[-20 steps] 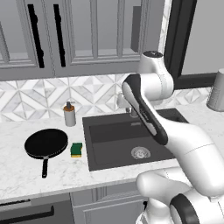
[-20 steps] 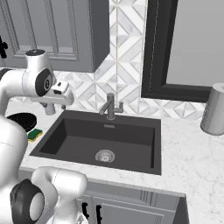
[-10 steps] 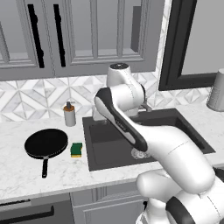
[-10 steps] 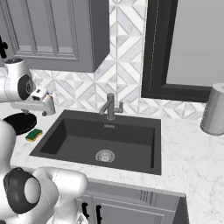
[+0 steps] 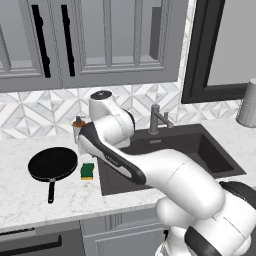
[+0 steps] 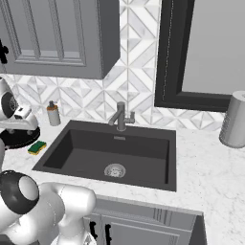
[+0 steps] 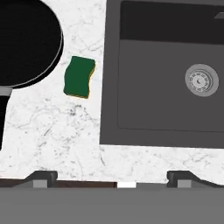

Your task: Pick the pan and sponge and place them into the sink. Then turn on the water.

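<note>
Up above the counter, the gripper (image 7: pixel 112 177) hangs with its jaws spread wide and nothing between them; its two dark fingertips (image 7: pixel 41 177) stand far apart at the bottom of the hand view. Directly under the hand lies bare white marble counter (image 7: pixel 57 135), close to its front edge.

Just ahead of the left fingertip, in the hand view, is the sponge (image 7: pixel 79 77), green side up with a sliver of yellow showing along one edge. It lies flat on the marble, apart from everything around it, in the strip between the pan and the sink. Further out on that same side sits the pan (image 7: pixel 27 41), round, black and flat on the counter, its thin handle running back toward the counter's front edge.

On the other side of the hand, the sink (image 7: pixel 164 78) opens as a dark grey basin with the round silver drain (image 7: pixel 201 81) in its floor. No stream falls from the faucet (image 5: pixel 156 119), which stands at the back rim of the sink in the left base view.

Beyond the pan, against the tiled wall, stands a small soap dispenser (image 6: pixel 53 114). Far off past the sink's other end, a grey cylindrical canister (image 6: pixel 234 119) rests on the marble.
</note>
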Robot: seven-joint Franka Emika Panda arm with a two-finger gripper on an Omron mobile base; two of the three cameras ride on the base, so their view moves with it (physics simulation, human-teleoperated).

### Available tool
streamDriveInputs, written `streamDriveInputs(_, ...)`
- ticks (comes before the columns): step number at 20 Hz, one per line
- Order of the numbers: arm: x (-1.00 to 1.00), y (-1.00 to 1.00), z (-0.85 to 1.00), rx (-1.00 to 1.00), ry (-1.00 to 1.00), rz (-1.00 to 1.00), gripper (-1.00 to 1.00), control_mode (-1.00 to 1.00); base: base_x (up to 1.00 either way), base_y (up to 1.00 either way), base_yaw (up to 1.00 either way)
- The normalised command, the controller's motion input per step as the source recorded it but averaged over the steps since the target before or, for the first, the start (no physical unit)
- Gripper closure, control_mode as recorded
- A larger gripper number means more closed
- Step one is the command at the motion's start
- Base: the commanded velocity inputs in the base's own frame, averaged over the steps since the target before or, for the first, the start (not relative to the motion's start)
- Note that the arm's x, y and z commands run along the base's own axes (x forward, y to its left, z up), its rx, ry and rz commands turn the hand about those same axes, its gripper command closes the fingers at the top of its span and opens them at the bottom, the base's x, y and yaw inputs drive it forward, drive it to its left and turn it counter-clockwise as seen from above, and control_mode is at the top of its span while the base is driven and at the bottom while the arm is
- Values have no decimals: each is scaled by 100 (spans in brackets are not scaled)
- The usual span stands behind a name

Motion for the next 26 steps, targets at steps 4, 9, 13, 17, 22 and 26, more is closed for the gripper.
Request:
streamDriveInputs(4, 0, 77, -39, 0, 4, 0, -100, -100, 0, 0, 0)
streamDriveInputs(9, 0, 67, -35, 0, 12, 0, -100, -100, 0, 0, 0)
streamDriveInputs(13, 0, 66, -39, 0, 16, 0, -100, -100, 0, 0, 0)
streamDriveInputs(17, 0, 67, -47, -2, 9, 0, -100, -100, 0, 0, 0)
streamDriveInputs(22, 0, 56, -34, -2, 4, 0, -100, -100, 0, 0, 0)
streamDriveInputs(26, 0, 50, -21, -5, 0, 0, -100, -100, 0, 0, 0)
